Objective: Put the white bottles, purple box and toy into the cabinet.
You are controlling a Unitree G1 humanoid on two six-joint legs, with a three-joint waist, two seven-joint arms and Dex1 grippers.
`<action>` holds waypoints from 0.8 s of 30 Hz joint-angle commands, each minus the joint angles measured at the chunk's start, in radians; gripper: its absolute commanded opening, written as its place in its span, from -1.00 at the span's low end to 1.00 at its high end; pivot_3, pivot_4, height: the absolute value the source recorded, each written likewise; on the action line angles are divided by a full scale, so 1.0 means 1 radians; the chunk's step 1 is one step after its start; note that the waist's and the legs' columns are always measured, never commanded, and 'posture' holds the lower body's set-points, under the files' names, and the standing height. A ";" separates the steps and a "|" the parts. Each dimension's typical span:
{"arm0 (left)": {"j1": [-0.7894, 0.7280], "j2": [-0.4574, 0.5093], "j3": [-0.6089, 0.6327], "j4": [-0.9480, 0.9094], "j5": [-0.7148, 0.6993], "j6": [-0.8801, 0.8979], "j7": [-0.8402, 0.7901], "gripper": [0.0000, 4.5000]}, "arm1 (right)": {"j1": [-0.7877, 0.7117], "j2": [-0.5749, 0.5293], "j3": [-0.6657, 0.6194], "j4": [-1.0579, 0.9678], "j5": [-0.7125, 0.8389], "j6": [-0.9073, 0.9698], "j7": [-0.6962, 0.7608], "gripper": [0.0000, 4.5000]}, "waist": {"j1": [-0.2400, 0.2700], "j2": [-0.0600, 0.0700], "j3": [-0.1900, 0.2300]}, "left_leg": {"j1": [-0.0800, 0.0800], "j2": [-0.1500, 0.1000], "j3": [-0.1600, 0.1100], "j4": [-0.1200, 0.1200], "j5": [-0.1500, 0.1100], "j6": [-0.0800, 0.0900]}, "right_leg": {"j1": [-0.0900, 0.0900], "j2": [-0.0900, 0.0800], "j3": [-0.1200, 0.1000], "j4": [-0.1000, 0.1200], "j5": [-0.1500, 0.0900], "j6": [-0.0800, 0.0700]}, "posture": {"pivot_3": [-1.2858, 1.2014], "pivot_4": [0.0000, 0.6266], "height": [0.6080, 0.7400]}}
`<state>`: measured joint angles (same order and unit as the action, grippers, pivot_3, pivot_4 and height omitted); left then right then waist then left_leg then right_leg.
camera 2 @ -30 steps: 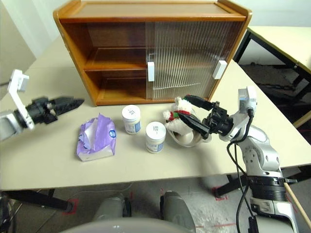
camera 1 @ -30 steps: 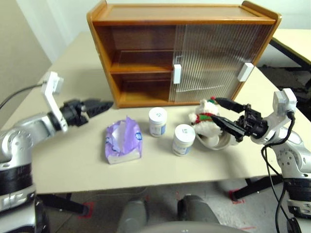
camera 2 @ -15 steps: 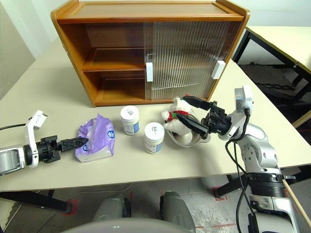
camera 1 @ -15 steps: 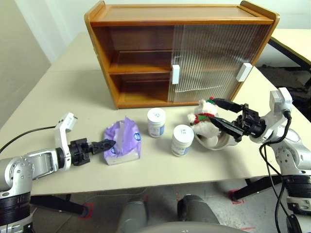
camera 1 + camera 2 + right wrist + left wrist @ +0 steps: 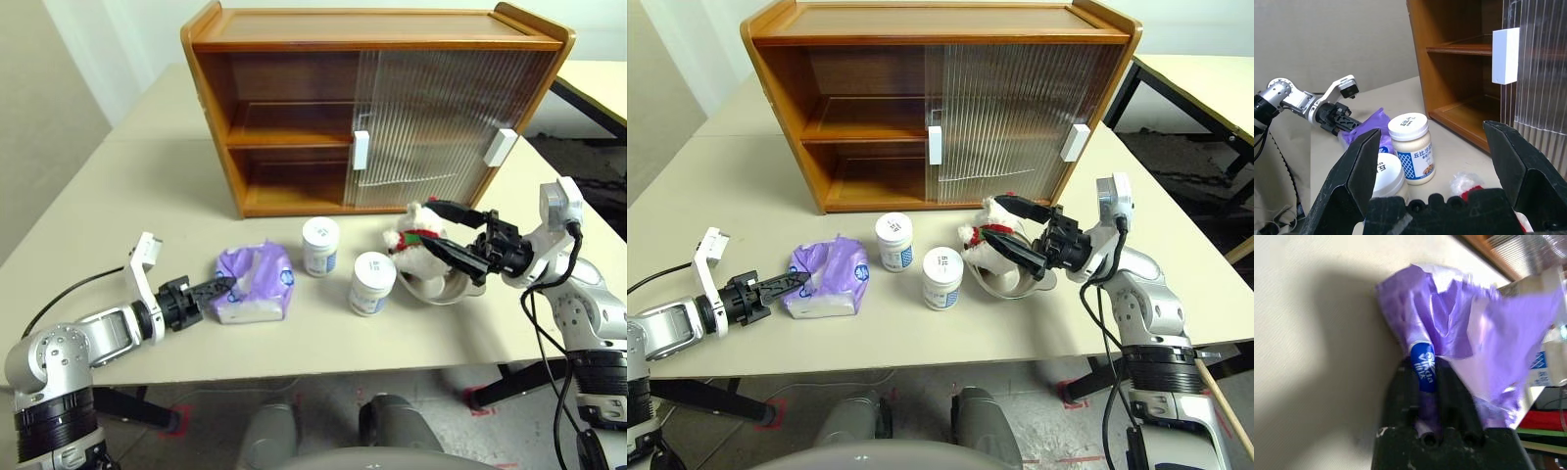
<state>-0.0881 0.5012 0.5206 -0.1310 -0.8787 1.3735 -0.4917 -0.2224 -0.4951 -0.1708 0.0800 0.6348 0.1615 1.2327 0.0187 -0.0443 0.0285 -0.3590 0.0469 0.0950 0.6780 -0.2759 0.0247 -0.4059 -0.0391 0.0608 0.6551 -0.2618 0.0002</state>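
So the left gripper (image 5: 217,288) is down low on the near left of the table (image 5: 118,196), and it's pinched onto the near-left end of the purple box (image 5: 255,294), which is really a soft tissue pack. In the left wrist view you can see the two black fingers (image 5: 1405,387) squeezing a fold of the lilac wrapper, right by the blue logo. Grabbing it by the end makes sense to me, since it's squishy and a fold is probably easier to hold than the whole pack. It looks like it's resting on the table, not lifted yet.

Over on the right, the right gripper (image 5: 449,227) is wide open around the toy (image 5: 409,238), one finger above and one below, not gripping it. The little bear with the red and green scarf is sitting in a steel bowl (image 5: 439,287), so I guess the arm is just lined up for its turn.

Between them are two white bottles (image 5: 320,245), the other one (image 5: 372,282) slightly nearer and to the right, both upright and untouched.

At the far end is the cabinet (image 5: 294,117): left half open with two bare shelves, both ribbed doors slid to the right. So one box, two bottles, one toy, all outside it.
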 commanded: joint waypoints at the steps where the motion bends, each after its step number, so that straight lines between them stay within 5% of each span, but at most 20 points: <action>1: -0.001 0.018 -0.011 0.000 -0.003 0.013 0.005 -0.98 | 0.000 -0.002 -0.003 -0.013 0.000 -0.007 -0.002 1.00 | -0.001 0.000 0.000 | 0.000 0.000 0.000 0.000 0.000 -0.001 | 0.000 0.000 0.000 0.000 0.000 -0.001 | 0.13 -1.00 1.00; 13: -0.247 -0.095 0.254 -0.039 -0.318 0.130 0.167 -0.98 | 0.009 0.007 -0.020 -0.039 0.036 0.011 -0.028 1.00 | 0.002 -0.004 0.002 | -0.002 0.000 -0.001 0.000 -0.002 -0.003 | 0.000 0.000 -0.001 0.000 -0.001 0.000 | 0.15 -1.00 1.00; 24: -0.491 -0.231 0.156 -0.070 -0.450 -0.060 0.569 -0.98 | -0.002 -0.006 -0.037 -0.025 0.047 0.015 -0.034 1.00 | 0.002 -0.007 0.004 | -0.002 -0.001 -0.001 0.000 -0.003 -0.005 | 0.000 0.001 0.001 0.000 0.000 -0.001 | 0.14 -1.00 1.00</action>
<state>-0.5509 0.2885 0.7110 -0.1836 -1.3132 1.3588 0.0214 -0.2220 -0.4948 -0.1925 0.0523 0.6715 0.1736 1.1994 0.0208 -0.0514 0.0328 -0.3607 0.0461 0.0937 0.6776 -0.2786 0.0198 -0.4055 -0.0379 0.0622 0.6546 -0.2614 -0.0001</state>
